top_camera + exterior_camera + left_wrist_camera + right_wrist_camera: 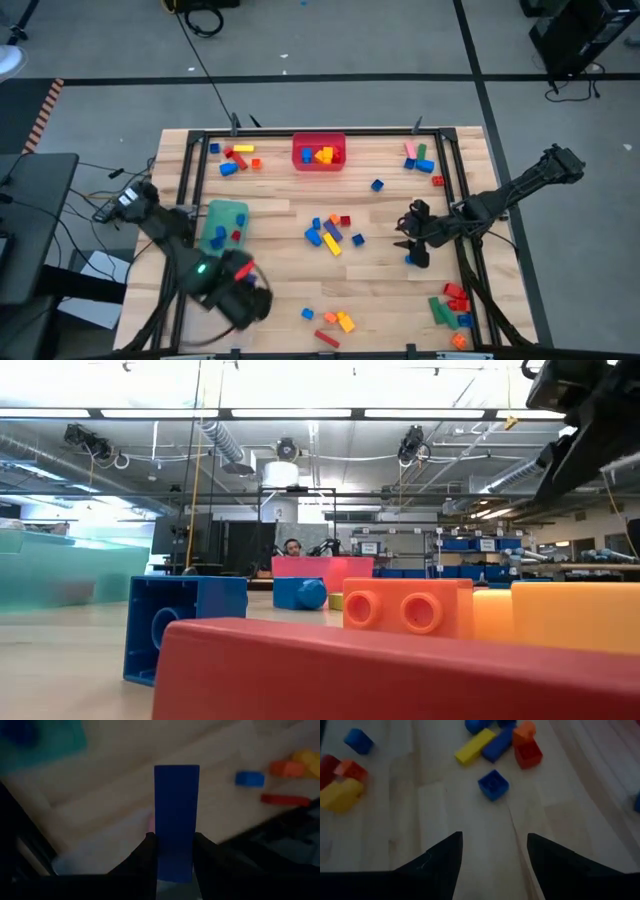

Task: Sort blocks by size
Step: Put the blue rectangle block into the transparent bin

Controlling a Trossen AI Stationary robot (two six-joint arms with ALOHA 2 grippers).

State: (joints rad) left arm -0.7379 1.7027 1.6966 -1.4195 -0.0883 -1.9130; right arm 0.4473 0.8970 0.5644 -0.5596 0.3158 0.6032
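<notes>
Left wrist view: left fingers (150,851) clench a long blue block (176,815); right fingers (451,851) spread, empty.

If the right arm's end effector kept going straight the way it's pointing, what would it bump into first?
Probably the small blue block, lying alone on the table ahead of the open right end effector; the central cluster sits beyond. Depth is hard to judge.

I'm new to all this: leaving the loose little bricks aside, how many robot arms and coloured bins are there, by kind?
Robot arms: 2 (left gripper shut on a blue block; right gripper open and empty)
Red bin: 1
Green bin: 1
Total: 4
</notes>
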